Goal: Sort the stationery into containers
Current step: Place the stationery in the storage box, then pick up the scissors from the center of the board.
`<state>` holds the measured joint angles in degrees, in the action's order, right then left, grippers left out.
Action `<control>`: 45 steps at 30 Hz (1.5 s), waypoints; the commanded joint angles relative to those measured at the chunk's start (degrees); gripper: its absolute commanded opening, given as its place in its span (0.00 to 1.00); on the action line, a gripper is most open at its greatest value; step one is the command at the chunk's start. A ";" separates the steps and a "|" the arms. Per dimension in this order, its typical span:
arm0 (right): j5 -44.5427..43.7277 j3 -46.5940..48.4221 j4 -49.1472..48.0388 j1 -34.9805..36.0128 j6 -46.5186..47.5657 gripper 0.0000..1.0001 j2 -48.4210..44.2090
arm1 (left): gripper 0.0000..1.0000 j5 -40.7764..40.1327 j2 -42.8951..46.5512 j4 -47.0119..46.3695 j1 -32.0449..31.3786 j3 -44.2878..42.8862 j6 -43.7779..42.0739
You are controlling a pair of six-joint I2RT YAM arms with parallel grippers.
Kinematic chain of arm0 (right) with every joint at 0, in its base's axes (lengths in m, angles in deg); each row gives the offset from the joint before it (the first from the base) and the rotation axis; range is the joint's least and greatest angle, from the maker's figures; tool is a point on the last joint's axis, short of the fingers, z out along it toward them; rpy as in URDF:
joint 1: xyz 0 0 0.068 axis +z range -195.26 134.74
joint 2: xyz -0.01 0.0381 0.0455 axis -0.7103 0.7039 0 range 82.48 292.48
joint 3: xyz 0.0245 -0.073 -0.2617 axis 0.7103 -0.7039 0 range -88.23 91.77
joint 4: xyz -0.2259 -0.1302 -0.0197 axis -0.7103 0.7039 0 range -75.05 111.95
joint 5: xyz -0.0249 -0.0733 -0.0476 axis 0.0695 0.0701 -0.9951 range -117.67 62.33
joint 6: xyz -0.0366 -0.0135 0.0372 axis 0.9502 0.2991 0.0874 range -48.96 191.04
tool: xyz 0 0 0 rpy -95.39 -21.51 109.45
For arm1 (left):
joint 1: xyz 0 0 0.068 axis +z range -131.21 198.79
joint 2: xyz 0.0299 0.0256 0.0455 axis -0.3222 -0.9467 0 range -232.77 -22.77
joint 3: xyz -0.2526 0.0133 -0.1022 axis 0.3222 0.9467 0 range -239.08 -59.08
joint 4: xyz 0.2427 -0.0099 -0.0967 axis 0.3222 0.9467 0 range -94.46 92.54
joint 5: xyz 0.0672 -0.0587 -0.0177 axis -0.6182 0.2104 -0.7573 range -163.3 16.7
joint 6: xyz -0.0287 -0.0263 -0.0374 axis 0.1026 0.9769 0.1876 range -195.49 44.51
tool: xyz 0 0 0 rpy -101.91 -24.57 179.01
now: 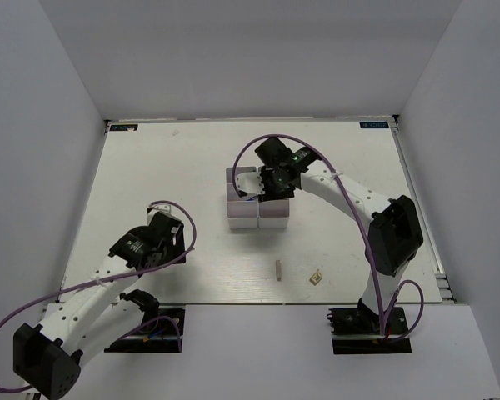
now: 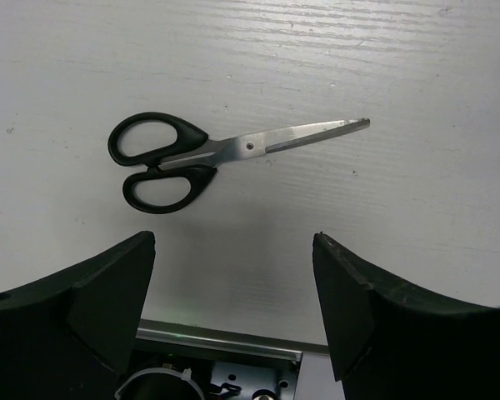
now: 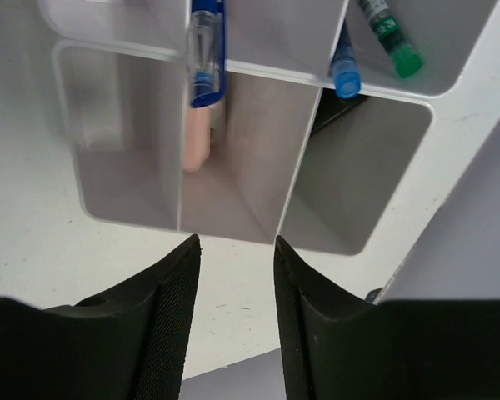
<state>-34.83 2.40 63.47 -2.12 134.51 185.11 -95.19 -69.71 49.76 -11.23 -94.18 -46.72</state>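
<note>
Black-handled scissors point(image 2: 208, 154) lie closed on the table, just beyond my left gripper point(image 2: 233, 242), which is open and empty above them. In the top view my left gripper point(image 1: 168, 236) hides them. My right gripper point(image 3: 236, 242) is open and empty, and hovers over the near edge of the white compartment tray point(image 3: 117, 218). In the tray lie two blue pens point(image 3: 207, 50) point(image 3: 345, 71), a green highlighter point(image 3: 392, 37) and a pink eraser point(image 3: 197, 137). In the top view my right gripper point(image 1: 258, 185) is over the tray point(image 1: 243, 218). The small grey stick point(image 1: 279, 267) and the tan square point(image 1: 316, 277) lie on the table in front of the tray. The purple highlighter is not in view.
Tall white walls enclose the white table point(image 1: 175, 167) on the left, back and right. The right arm point(image 1: 367, 208) arches from its base across the right half to the tray. The left arm lies over the table's near left corner.
</note>
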 commanded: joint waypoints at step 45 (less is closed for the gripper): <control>27.81 -49.85 -7.20 -5.43 -21.27 0.34 -51.30 | 0.37 12.40 -26.80 -14.05 37.31 -3.14 21.94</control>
<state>-8.51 -46.93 57.96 -6.95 113.46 135.04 -80.22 -96.98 36.82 25.51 -97.48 -26.28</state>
